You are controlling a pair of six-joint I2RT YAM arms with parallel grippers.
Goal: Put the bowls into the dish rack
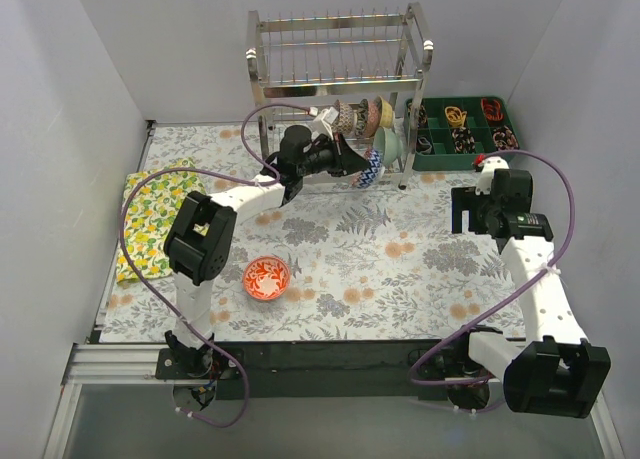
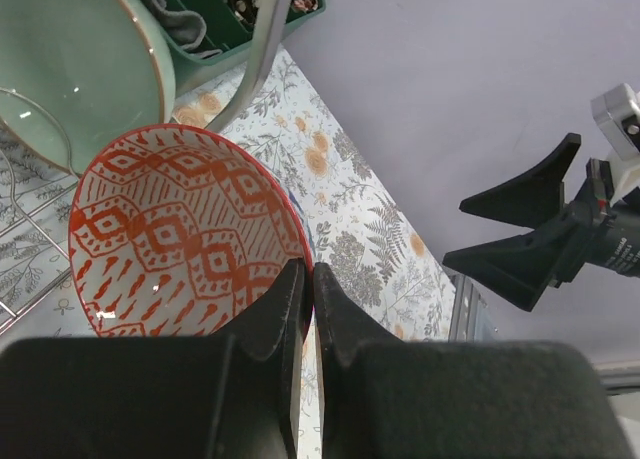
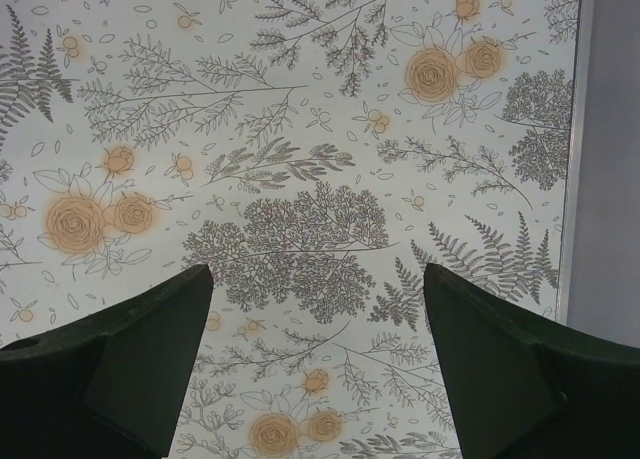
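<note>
My left gripper [image 1: 355, 164] [image 2: 310, 274] is shut on the rim of a red-and-white patterned bowl [image 1: 370, 168] [image 2: 180, 229]. It holds the bowl tilted at the lower tier of the chrome dish rack [image 1: 340, 49], next to the pale green bowl [image 1: 391, 144] [image 2: 70, 69] standing there. Three more bowls [image 1: 365, 115] stand on edge in the rack behind it. An orange-red patterned bowl [image 1: 267, 277] sits upright on the tablecloth at the front left. My right gripper [image 1: 465, 209] [image 3: 318, 279] is open and empty over the flowered cloth.
A green compartment tray [image 1: 430, 162] [image 2: 200, 39] with small items stands right of the rack. A yellow lemon-print cloth [image 1: 155, 214] lies at the left edge. A rack leg [image 2: 262, 49] is beside the held bowl. White walls enclose the table.
</note>
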